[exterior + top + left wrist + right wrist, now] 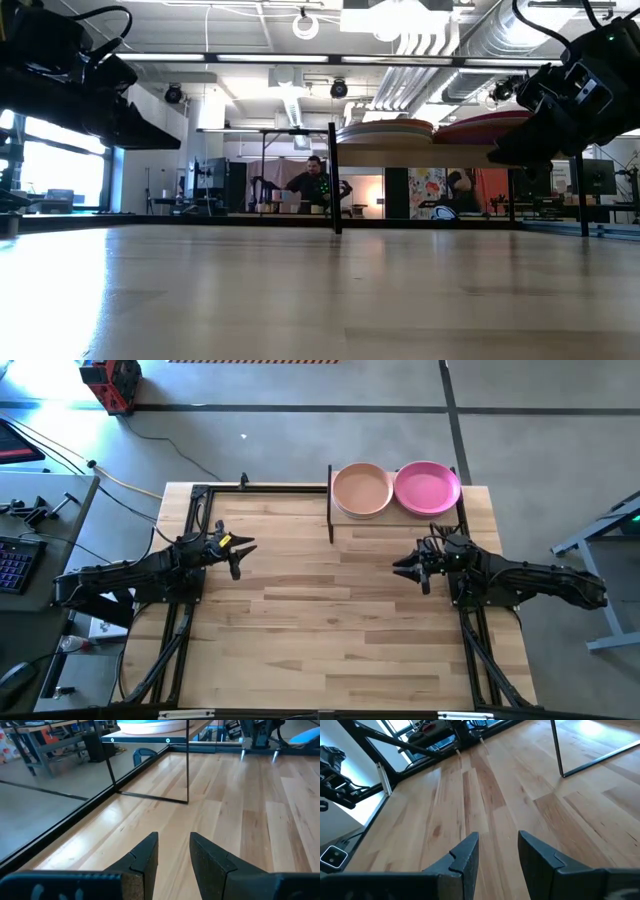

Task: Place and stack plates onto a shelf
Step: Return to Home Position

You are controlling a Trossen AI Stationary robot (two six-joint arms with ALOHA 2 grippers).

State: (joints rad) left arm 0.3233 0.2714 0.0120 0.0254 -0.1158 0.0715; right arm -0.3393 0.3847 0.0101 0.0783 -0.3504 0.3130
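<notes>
The plates sit in two stacks on the shelf (396,516) at the worktop's (330,620) far edge, a beige-topped stack (362,490) just beside a magenta-topped stack (428,488), filling its width. The left jaws and right jaws hang slightly parted and empty. The right arm (520,580) is nearer the shelf, so a wide swing could clip a post and jolt the stacks. The middle of the worktop is open.

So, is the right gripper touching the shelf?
Apart. The high view shows the right gripper open above the table, with a strip of bare wood between it and the shelf.
</notes>
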